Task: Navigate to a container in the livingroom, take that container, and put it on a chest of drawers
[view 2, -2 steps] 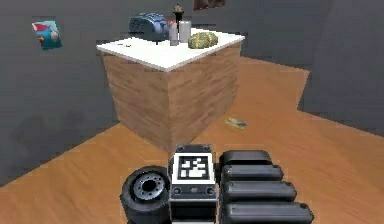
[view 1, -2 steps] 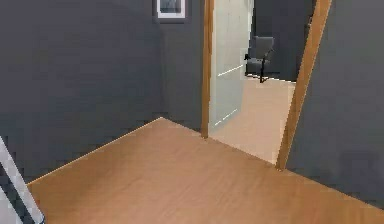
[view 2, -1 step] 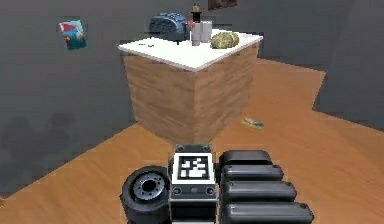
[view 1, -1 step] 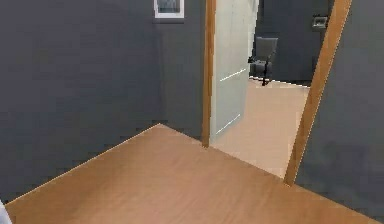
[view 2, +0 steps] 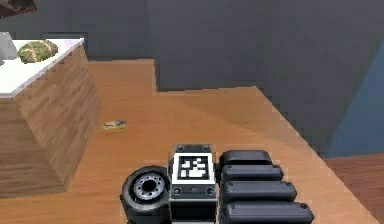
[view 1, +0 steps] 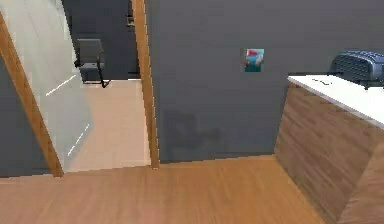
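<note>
Steering first: I should centre on the doorway (view 1: pixel 110 100), clear of the counter (view 1: pixel 335 130) right of it. Whether my gripper (view 2: pixel 148 190) holds anything, or how its fingers stand, I cannot tell.

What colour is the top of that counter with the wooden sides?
White. The counter top shows best in the forward view, at its right.

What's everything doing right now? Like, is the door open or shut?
Door: open wide.
Chair: upright, past the doorway.
Picture: hanging on the wall.
Dark appliance: upright on the counter.
Round lump: resting on the counter.
Small thing: lying on the floor.
Pincer: low by the robot's body; can't tell if it holds anything.
</note>
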